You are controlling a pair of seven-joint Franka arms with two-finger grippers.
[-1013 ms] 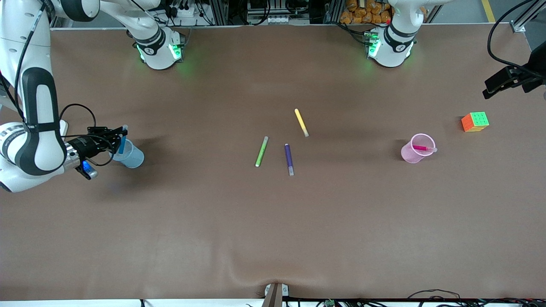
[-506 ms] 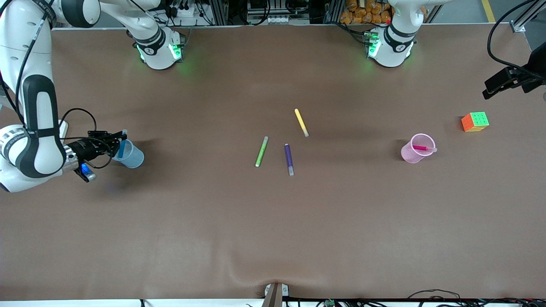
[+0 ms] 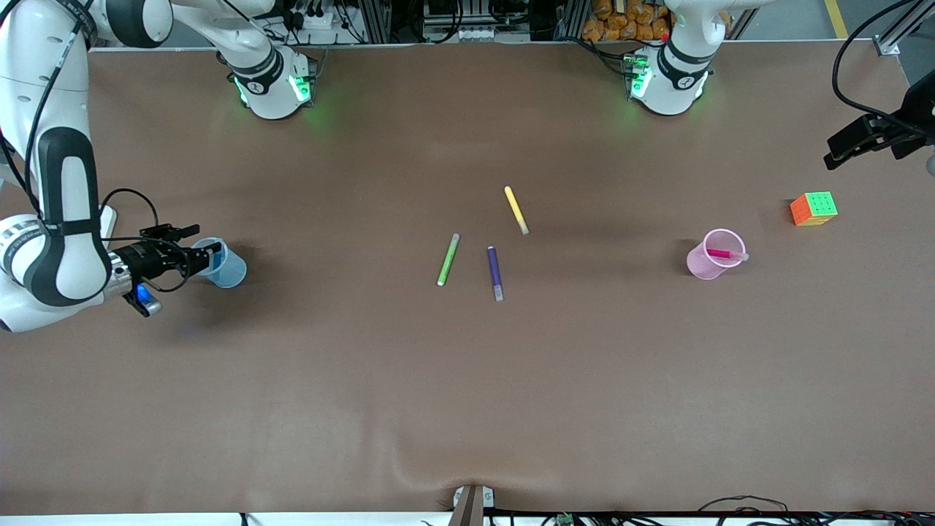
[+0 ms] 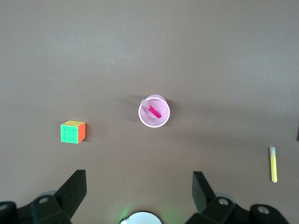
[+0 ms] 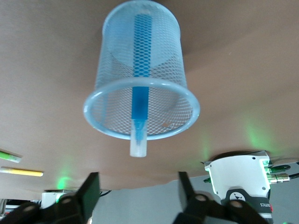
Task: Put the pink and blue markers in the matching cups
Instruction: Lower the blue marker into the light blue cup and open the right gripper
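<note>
Markers both lodged: blue marker (image 5: 140,84) stands in blue cup (image 3: 225,264) near the table's (image 3: 467,394) right-arm edge; pink marker (image 4: 153,109) leans in pink cup (image 4: 154,112) toward the left-arm end. Step: release, apparently complete; next, retreat clear of the rim.

Right gripper (image 5: 135,192): parted, empty, beside the blue cup.

Left gripper (image 4: 139,187): wide, empty, waiting above.

A pale blue cup (image 3: 228,267) stands at the right arm's end of the table, the blue marker (image 5: 140,88) leaning inside it, pale tip past the rim. A pink cup (image 3: 710,256) near the left arm's end holds the pink marker (image 3: 723,254) likewise.
</note>
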